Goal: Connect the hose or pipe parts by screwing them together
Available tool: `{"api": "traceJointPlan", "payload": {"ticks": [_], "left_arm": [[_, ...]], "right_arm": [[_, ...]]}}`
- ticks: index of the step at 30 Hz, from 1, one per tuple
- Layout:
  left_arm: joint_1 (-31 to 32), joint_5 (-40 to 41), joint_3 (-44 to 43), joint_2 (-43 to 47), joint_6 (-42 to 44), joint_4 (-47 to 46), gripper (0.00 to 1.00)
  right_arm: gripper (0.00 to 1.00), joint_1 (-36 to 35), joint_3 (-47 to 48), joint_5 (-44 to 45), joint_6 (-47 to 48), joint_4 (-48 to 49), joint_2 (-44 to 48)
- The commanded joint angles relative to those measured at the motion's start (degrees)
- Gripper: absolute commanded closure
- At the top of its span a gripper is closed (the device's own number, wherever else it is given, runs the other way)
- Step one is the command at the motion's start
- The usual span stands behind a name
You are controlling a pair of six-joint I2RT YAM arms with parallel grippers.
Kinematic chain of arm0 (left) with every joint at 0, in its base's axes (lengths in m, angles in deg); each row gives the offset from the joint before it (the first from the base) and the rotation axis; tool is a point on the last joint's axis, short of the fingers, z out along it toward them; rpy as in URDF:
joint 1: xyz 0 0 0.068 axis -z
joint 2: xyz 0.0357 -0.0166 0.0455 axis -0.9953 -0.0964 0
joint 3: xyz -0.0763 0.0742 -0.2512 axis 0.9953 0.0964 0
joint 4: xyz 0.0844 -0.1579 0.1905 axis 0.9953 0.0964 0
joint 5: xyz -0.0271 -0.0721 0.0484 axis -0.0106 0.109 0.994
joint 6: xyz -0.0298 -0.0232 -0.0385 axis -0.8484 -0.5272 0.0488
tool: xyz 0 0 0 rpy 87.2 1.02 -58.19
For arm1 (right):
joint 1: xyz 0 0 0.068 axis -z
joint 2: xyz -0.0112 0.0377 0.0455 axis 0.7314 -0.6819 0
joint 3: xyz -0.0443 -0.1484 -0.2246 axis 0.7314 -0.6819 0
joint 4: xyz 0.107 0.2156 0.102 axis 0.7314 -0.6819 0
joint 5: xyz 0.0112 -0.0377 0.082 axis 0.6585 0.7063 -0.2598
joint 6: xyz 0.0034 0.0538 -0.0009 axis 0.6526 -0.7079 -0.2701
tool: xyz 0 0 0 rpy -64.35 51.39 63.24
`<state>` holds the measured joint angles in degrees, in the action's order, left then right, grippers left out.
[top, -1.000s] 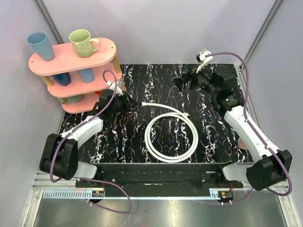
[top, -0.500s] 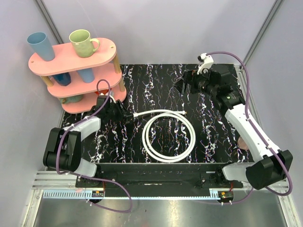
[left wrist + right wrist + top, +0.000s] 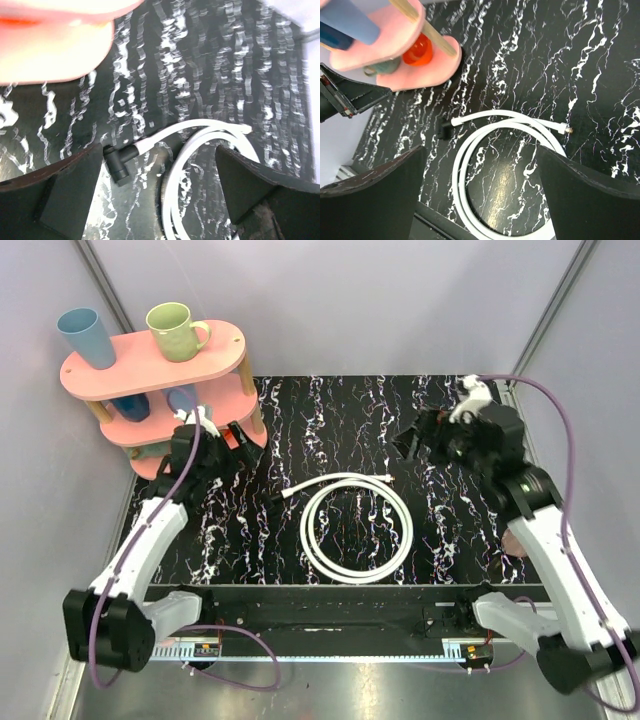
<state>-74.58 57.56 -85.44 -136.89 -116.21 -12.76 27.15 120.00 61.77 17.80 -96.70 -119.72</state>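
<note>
A thin white hose (image 3: 306, 532) lies coiled on the black marbled table (image 3: 330, 410), free of both grippers. One end carries a black elbow fitting (image 3: 274, 499) at the coil's upper left. The other end carries a small silvery screw fitting (image 3: 388, 478). My left gripper (image 3: 232, 440) is open, up and left of the elbow fitting (image 3: 117, 164), with nothing between its fingers (image 3: 50, 195). My right gripper (image 3: 412, 440) is open too, raised above the table behind and right of the coil (image 3: 465, 165). The silvery fitting (image 3: 565, 128) shows in the right wrist view.
A pink three-tier shelf (image 3: 150, 365) stands at the back left, close behind my left gripper. It holds a blue cup (image 3: 80, 335), a green mug (image 3: 175, 330) and more cups lower down. Purple cables run along both arms.
My left gripper has opened, let go of the hose's black elbow end and drawn back left toward the shelf. The right arm has pulled back to the right, still open.
</note>
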Motion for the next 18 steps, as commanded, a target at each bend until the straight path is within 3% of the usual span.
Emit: {"api": "traceJointPlan", "payload": {"ticks": [1,3,6,11,18], "left_arm": [[-0.31,-13.5,-6.45,6.34,5.79,-0.6,0.01],[-0.22,-21.13,-6.64,9.15,5.97,-2.0,0.01],[-0.22,-24.68,-5.42,14.42,5.44,-4.29,0.01],[-0.22,-23.74,-0.14,23.03,5.97,-7.11,0.01],[-0.13,-23.38,2.06,23.66,3.24,-4.38,0.01]], "right_arm": [[0.0,-0.1,-2.11,5.82,-2.93,-2.06,11.57],[0.0,-0.1,-2.46,6.8,-3.02,-4.16,13.96],[0.0,-0.18,-2.47,8.12,-3.37,-6.98,17.65],[0.0,-0.18,-3.96,10.4,-3.28,-7.52,21.17],[0.0,-0.18,-6.24,11.64,-6.19,-5.94,21.79]]}}
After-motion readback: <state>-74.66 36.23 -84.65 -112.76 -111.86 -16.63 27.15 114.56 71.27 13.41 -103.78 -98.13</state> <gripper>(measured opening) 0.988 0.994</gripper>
